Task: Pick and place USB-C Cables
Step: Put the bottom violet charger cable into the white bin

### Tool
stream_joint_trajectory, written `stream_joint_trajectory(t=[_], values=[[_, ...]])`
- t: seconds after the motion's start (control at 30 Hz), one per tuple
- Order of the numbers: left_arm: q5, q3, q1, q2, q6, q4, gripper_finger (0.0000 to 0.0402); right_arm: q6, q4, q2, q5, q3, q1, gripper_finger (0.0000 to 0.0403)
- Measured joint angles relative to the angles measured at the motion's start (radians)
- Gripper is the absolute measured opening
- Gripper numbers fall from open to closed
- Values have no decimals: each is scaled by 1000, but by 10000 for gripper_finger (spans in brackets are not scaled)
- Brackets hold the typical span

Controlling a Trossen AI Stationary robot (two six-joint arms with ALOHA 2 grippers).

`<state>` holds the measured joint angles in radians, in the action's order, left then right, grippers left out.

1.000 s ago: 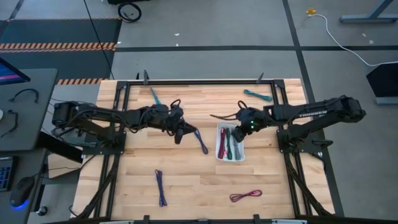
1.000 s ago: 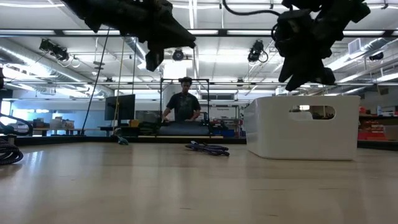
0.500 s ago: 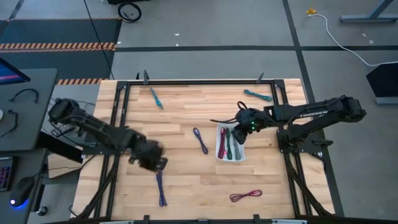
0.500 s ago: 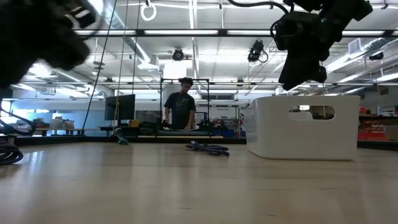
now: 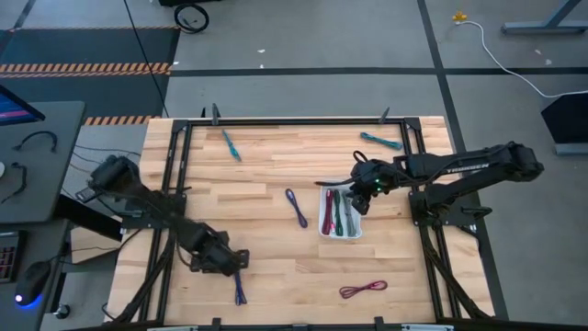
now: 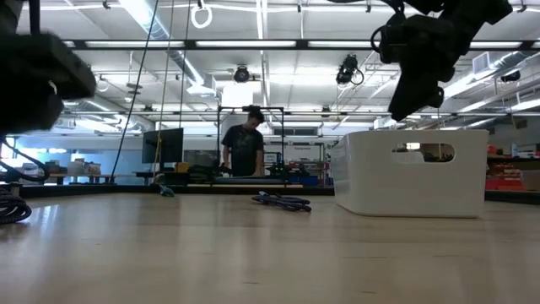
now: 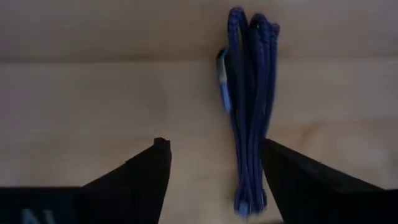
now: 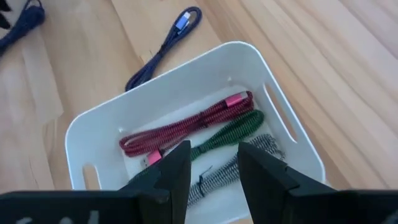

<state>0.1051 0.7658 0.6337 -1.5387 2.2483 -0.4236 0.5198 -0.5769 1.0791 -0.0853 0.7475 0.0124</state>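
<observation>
A blue USB-C cable bundle (image 7: 249, 112) lies flat on the table near the front edge (image 5: 239, 283). My left gripper (image 7: 214, 146) is open and low over it (image 5: 235, 265). The bundle lies between the fingers, close beside one of them; I cannot tell whether it touches. My right gripper (image 8: 214, 162) hovers open above the white tray (image 8: 249, 53), with nothing between its fingers (image 5: 360, 196). In the tray lie a maroon cable (image 8: 186, 127), a green cable (image 8: 230, 134) and a grey cable (image 8: 230, 171).
Another blue cable (image 5: 296, 207) lies left of the tray (image 5: 323, 216). Teal cables lie at the far left (image 5: 230, 144) and far right (image 5: 379, 141), and a maroon one (image 5: 363, 290) near the front right. A person stands beyond the table (image 6: 245, 143).
My left gripper has swung from the table's middle toward the near left and come down over the blue cable by the front edge. My right gripper has turned slightly over the tray. No cable has moved.
</observation>
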Motion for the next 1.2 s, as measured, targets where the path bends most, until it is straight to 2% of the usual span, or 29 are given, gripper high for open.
stream_joint_trajectory(t=[0.1, 0.23, 0.33, 0.47, 0.5, 0.67, 0.87, 1.07, 1.2], values=[[-14, 3, -17, -70, -1, 48, 247, 0, -53, -46, 0, 0, 0, 136], [-2, 8, -56, -126, -26, 84, 201, 4, -132, -125, 0, 0, 0, 136], [-31, 8, -92, -129, -79, 78, 142, 19, -170, -190, -2, 0, 0, 136], [-174, 5, -168, -124, -203, 75, 39, 36, -189, -274, -30, 0, 1, 136], [-199, 3, -192, -124, -244, 83, 25, 35, -187, -293, -35, 0, 1, 136], [-218, -2, -345, -101, -491, 143, 28, 38, -186, -364, -55, 0, 2, 136], [-225, -5, -512, -37, -829, 281, 18, 39, -175, -391, -54, 0, 2, 136], [-217, -3, -594, 74, -1113, 453, 17, 107, -139, -377, -52, 0, 2, 136], [-217, -2, -623, 136, -1254, 578, 17, 103, -33, -347, -51, 0, 4, 136]])
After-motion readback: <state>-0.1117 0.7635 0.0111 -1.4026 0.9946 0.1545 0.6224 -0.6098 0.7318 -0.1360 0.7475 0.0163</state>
